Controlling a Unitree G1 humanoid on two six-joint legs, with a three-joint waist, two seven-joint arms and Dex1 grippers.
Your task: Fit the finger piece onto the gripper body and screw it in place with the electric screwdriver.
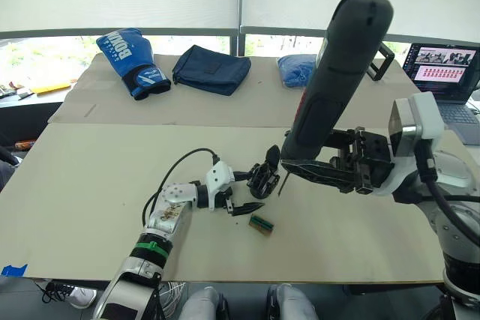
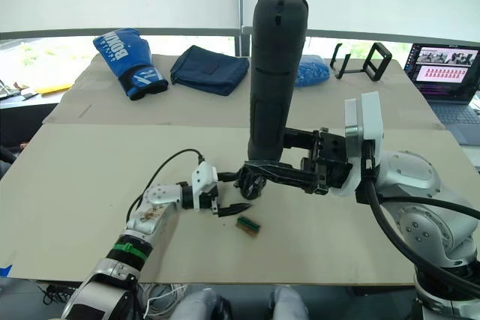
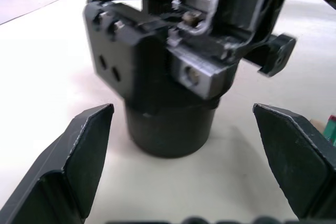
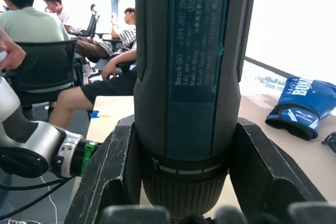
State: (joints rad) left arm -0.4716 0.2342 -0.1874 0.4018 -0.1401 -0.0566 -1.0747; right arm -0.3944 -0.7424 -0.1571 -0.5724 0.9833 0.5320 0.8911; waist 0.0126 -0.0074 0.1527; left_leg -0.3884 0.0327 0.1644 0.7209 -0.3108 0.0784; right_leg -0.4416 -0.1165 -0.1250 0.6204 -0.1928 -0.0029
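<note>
Electric screwdriver (image 2: pixel 276 73) held upright in right hand (image 2: pixel 259 172) over gripper body (image 1: pixel 262 177)

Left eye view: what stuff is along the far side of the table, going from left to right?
Blue boxing glove → dark blue folded cloth → light blue bundle → laptop.
</note>
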